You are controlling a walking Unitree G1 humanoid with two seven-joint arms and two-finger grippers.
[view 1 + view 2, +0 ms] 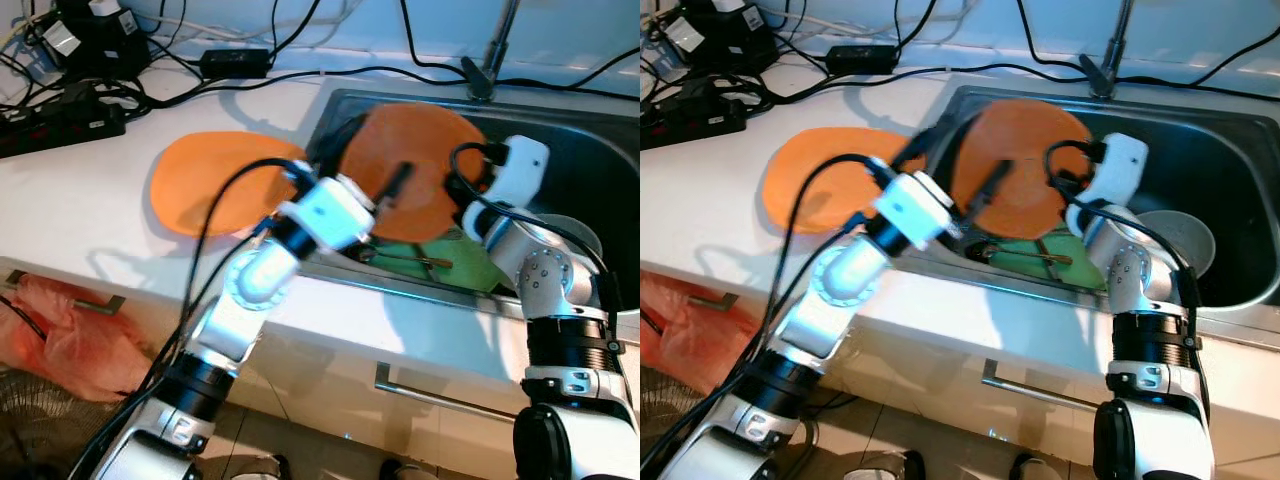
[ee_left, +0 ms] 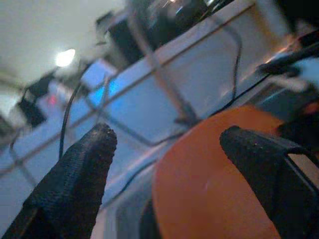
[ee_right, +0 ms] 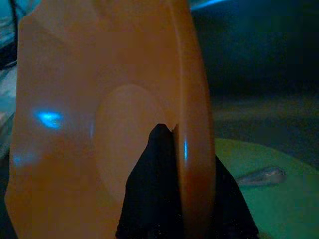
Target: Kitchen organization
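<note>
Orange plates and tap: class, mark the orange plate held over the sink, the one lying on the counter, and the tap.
Held orange plate (image 1: 420, 170), left eye view, centre.
Counter orange plate (image 1: 205, 180), left eye view, centre.
Tap (image 1: 484, 72), left eye view, base.

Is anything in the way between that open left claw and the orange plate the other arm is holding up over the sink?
Nothing visible. The left gripper hangs open right at the orange plate, which the right gripper clamps by its rim.

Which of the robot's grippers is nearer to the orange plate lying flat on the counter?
Left. The left gripper reaches from the counter side over the sink's edge, just beside the flat orange plate. The right gripper is farther off, over the sink, pinching the rim of the upright orange plate.
</note>
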